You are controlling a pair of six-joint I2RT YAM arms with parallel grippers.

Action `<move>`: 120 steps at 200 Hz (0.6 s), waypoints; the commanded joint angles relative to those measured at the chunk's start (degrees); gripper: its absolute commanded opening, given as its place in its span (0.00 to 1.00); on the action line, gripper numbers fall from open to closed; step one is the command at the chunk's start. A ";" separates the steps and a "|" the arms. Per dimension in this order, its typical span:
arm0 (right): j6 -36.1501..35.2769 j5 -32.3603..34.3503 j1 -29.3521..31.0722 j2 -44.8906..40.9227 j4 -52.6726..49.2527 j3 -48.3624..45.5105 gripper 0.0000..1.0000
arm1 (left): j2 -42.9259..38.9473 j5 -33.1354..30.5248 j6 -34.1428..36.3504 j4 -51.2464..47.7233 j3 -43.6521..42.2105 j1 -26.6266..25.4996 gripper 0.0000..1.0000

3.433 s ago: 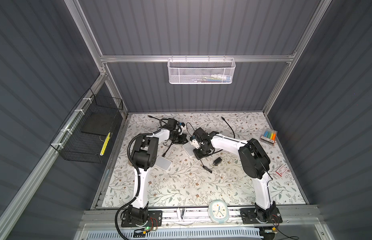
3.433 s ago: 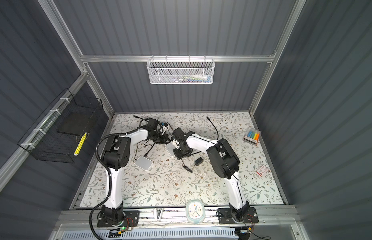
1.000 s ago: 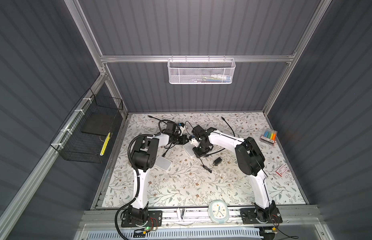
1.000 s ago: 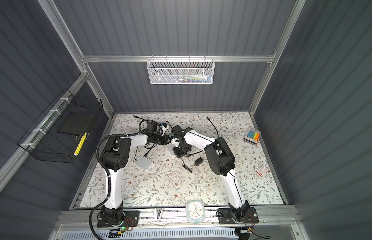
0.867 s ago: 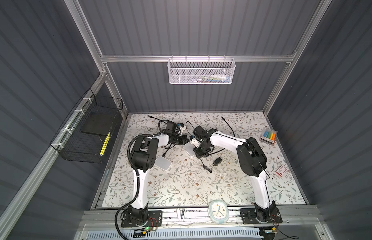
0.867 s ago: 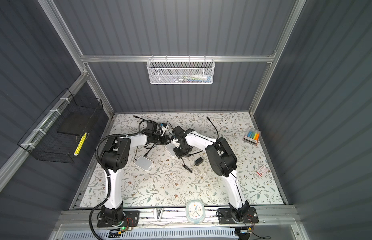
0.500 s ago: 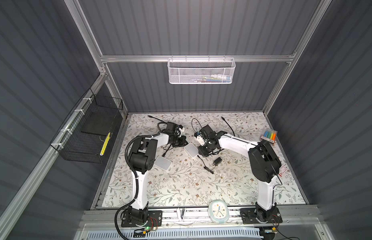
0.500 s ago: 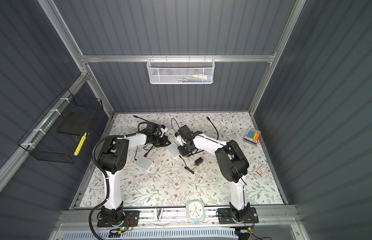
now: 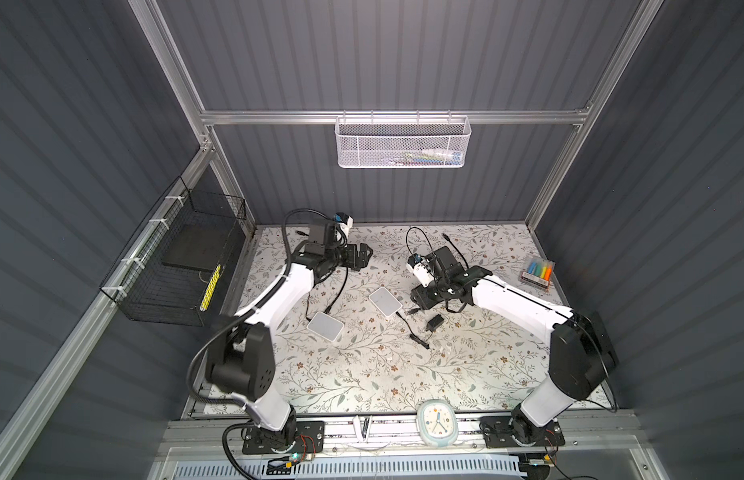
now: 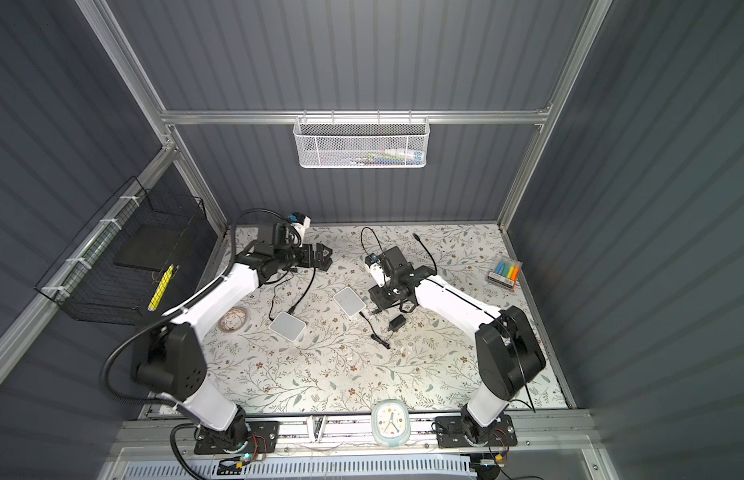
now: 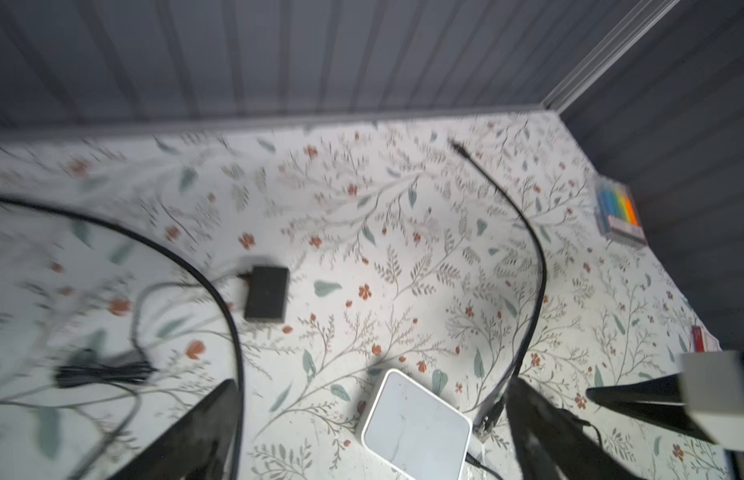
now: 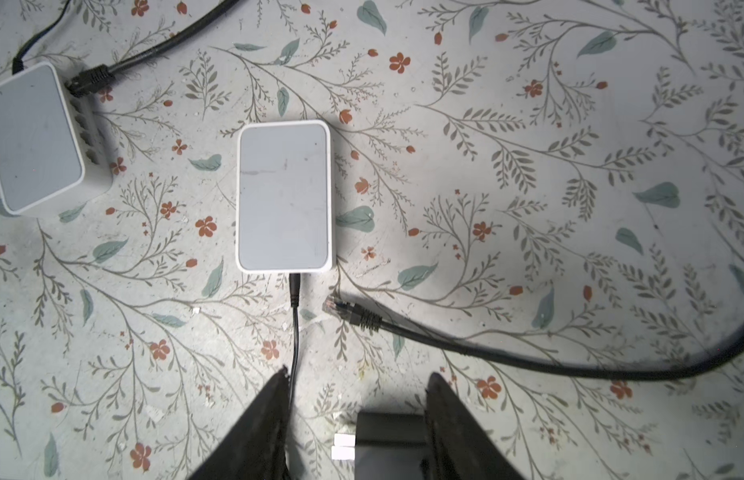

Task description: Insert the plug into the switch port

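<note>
- I see my right gripper [image 12: 357, 374] open and empty; the plug [image 12: 341, 307] lies loose just beside the switch [image 12: 283, 195].
- My left gripper [image 11: 372, 384] is wide open, holding nothing.

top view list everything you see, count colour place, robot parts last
switches: two, white, middle of the mat
network cables: two, black, one plug loose by a switch, one at the other's ports
power adapter: one, black, by the loose plug
marker pack: one, multicolour, mat's right edge
clock: one, pale, front rail
mesh basket: one, white, back wall
wire basket: one, black, left wall
tape roll: one, brownish, mat's left side
left gripper: one, black, open, back left
right gripper: one, black, open, near adapter
</note>
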 commanded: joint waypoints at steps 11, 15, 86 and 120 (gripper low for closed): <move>2.87 6.36 -0.15 -4.88 -0.20 -3.61 0.55 | -7.80 -7.06 4.08 6.12 -6.48 0.30 1.00; 3.52 7.02 -0.29 -5.43 -0.64 -4.17 0.55 | -8.43 -6.48 3.95 6.73 -7.25 0.30 1.00; 17.27 6.53 -1.90 -15.81 -7.90 -18.03 0.59 | -10.50 0.26 3.05 9.01 -12.50 0.30 1.00; 20.40 5.94 -1.81 -14.02 -4.72 -18.76 0.61 | -12.40 -2.08 0.92 13.46 -15.71 0.39 1.00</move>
